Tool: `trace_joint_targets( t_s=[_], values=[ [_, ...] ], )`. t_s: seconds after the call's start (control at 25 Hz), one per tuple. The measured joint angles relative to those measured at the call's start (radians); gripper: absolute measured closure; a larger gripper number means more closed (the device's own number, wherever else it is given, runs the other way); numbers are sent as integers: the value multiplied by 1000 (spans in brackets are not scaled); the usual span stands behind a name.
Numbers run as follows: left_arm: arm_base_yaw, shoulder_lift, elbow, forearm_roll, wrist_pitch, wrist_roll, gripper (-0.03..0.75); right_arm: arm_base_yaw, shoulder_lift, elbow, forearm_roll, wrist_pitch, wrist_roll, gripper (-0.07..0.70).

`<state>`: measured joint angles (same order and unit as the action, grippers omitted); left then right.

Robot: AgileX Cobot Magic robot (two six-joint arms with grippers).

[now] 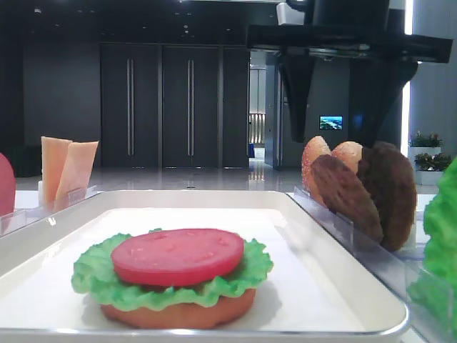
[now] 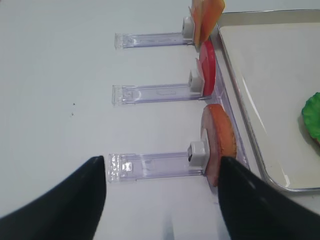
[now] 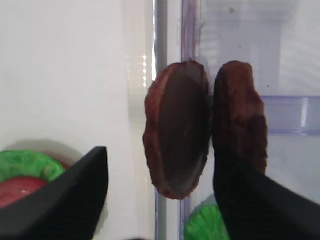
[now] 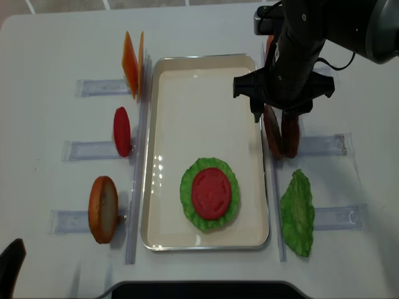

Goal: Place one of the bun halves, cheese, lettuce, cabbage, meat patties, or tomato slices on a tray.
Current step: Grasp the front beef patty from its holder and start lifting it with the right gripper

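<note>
Meat patties (image 3: pixel 200 130) stand on edge in their clear holder (image 4: pixel 318 144) beside the tray (image 4: pixel 206 81); the right end effector (image 3: pixel 160 195) hangs wide open above them, holding nothing.

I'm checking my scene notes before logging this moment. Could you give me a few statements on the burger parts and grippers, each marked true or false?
1. A tomato slice lies on lettuce in the tray. True.
2. The right gripper is shut on a patty. False: its jaws are open above the two meat patties, holding nothing.
3. Both patties stand on edge outside the tray. True.
4. The cheese lies flat in the tray. False: it stands in a holder left of the tray.
</note>
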<state>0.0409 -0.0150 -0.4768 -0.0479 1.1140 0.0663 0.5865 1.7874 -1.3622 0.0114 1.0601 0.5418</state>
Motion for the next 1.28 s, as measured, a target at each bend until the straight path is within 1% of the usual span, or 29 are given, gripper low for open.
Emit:
trace_joint_targets(
  t_s=[0.08,0.48,0.76,1.04,1.28],
  values=[
    [0,0,0,0,0,0,181,0,4,0,0,-11,0,198],
    [0,0,0,0,0,0,181,0,55,0,-11,-14,-1,198],
    [0,0,0,8,0,0,181,0,73,0,-31,-35,-1,199],
    [0,0,0,8,0,0,181,1,73,0,-46,-35,-1,254],
    [0,0,0,8,0,0,181,1,73,0,-46,-36,0,267]
  ],
)
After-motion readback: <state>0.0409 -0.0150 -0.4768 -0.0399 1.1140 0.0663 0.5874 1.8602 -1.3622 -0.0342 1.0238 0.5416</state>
